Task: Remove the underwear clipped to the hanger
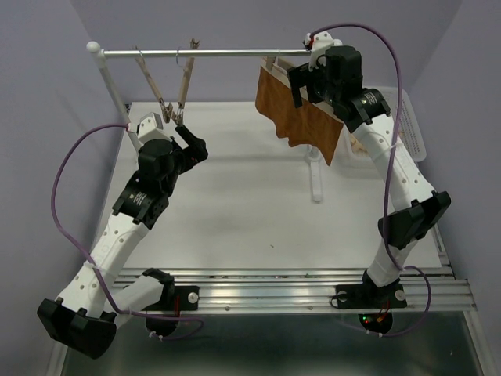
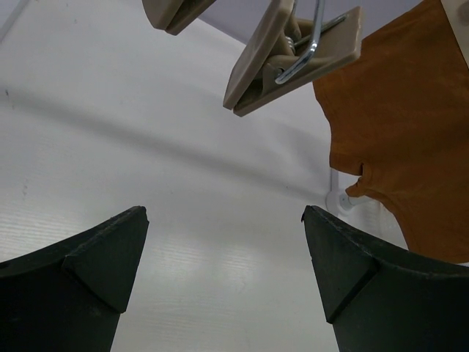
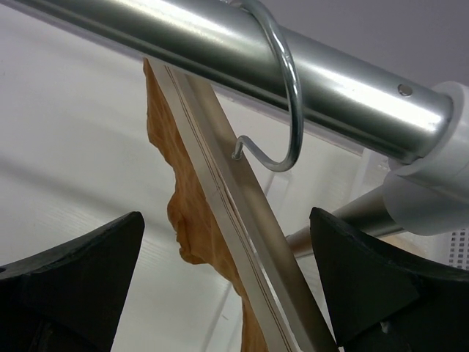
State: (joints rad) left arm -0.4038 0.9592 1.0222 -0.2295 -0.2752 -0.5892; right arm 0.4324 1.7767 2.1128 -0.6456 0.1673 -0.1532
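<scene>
Top view: the right end effector [image 1: 307, 78] covers part of the underwear's upper edge and part of the hanger [image 1: 274, 62]. Where the hanger grips the cloth cannot be seen.
A pale item [image 1: 358, 145] on the counter [image 1: 235, 204] sits mostly behind the right arm [image 1: 391, 164]; unidentifiable.
Right wrist view: the hanger bar runs out the bottom edge, with the underwear largely behind it.
Left wrist view: the underwear is cut by the right edge, and a beige clip [image 2: 293, 62] by the top edge.

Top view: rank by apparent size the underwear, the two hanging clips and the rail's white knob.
1. underwear, largest.
2. left clip and right clip, about alike, so not ranked against each other.
3. knob, smallest.
</scene>
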